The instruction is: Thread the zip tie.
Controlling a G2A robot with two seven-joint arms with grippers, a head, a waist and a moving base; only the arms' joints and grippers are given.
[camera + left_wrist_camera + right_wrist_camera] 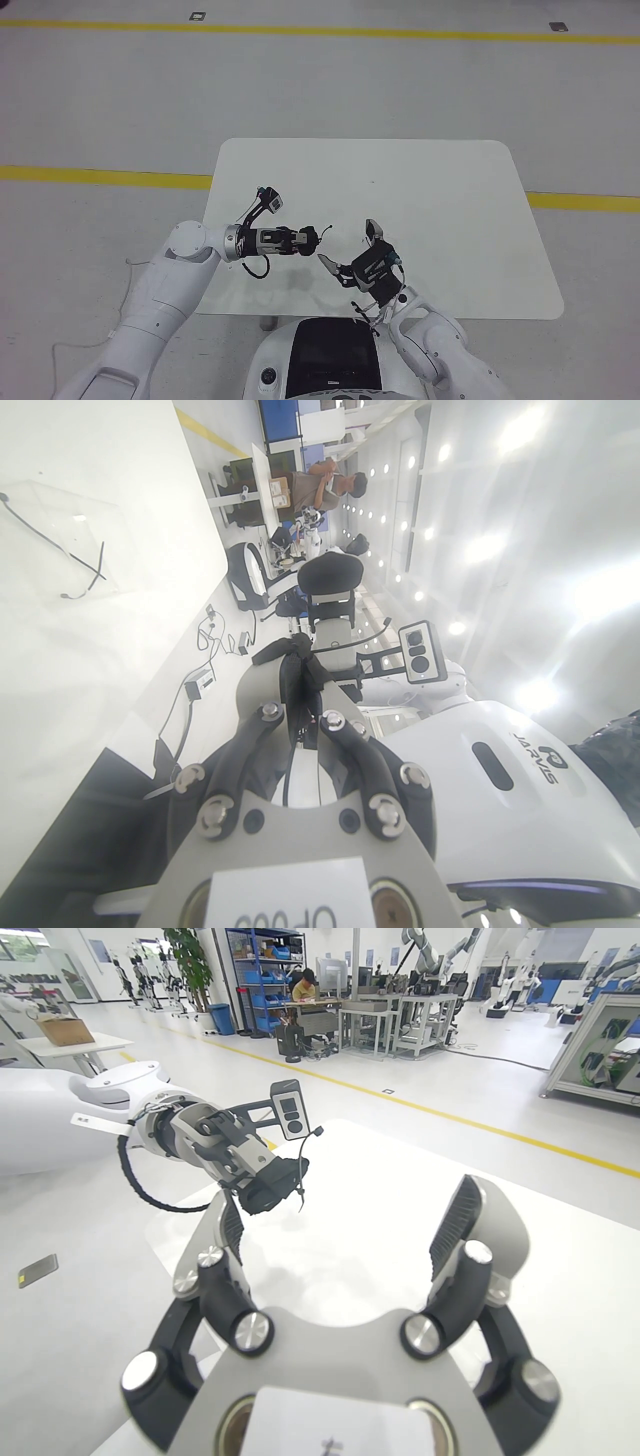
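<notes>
Zip tie: we see the black zip tie (305, 1148) lifted clear of the white table (450, 220) and pinched along its strap. Its small head end stands above the fingers and the thin tail hangs below them, both ends free
Left claw: the left gripper (287, 1178) is clamped on the strap and held over the near part of the table, with its fingertips pressed together in its own wrist view
Right claw: the right gripper (345, 1228) is spread wide with nothing between its ribbed pads (457, 1218). It sits just beside the left one, facing the tie but apart from it
Done so far: we judge the pick-up complete, since the tie is in the air and presented toward the free claw
Left to do: no loop shows and the tail has not entered the head, so the whole threading lies ahead. One end has to be taken, the strap bent round and the tail fed through the head
Progress: we put it at an early stage
Uncertain: the head's slot is too small for us to tell which way it faces
</notes>
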